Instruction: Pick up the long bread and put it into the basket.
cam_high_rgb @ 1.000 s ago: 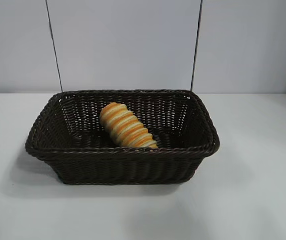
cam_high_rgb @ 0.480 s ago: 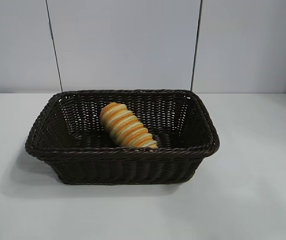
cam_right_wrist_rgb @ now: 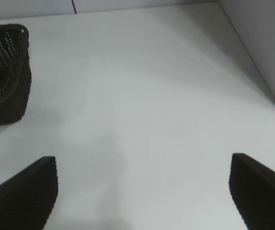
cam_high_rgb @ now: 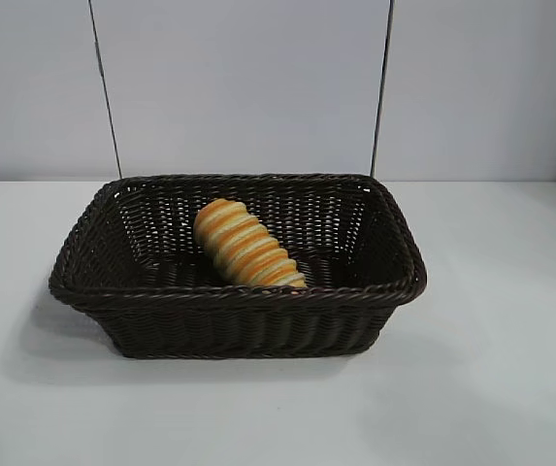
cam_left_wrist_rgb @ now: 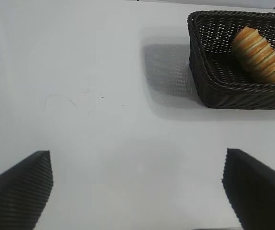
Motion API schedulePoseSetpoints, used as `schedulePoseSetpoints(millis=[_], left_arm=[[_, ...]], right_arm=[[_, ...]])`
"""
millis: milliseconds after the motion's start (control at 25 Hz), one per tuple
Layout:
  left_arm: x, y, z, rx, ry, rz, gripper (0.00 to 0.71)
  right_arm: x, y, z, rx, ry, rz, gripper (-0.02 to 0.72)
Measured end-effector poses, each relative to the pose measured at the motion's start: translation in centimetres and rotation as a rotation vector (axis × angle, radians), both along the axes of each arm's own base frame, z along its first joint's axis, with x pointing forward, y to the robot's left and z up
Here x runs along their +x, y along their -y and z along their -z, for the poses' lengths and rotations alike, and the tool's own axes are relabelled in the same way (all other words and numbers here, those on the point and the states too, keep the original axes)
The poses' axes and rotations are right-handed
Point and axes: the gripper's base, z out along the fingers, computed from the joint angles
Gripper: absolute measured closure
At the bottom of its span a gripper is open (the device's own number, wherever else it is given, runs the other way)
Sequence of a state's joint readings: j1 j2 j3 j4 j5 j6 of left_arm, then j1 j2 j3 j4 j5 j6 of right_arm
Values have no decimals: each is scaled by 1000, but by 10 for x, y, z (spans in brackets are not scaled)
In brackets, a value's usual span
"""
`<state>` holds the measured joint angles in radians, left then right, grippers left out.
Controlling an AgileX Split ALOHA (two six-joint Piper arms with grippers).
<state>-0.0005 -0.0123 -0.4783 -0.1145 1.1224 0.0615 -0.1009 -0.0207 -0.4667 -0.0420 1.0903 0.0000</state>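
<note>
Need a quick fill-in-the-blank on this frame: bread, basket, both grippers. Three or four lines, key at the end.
1. The long bread lies ____ the basket.
2. The basket stands on a ____ table.
3. The left gripper holds ____ between its fingers.
4. The right gripper has its jaws ____, off to the side of the basket over bare table.

Missing words: inside; white; nothing; open

The right gripper hangs above a bare white tabletop, its two dark ribbed fingers spread wide with nothing between them. Ahead and off to one side stands a corner of the dark woven basket, well apart from the fingers. A pale wall borders the opposite side.
</note>
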Motion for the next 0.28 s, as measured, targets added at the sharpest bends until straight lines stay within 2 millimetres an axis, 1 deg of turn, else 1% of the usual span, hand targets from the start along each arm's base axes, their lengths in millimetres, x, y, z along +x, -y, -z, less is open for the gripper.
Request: schedulePoseSetpoints(millis=[280], left_arm=[[0, 0, 0, 0, 0, 0, 15]], right_arm=[[0, 0, 0, -1, 5, 0, 8]])
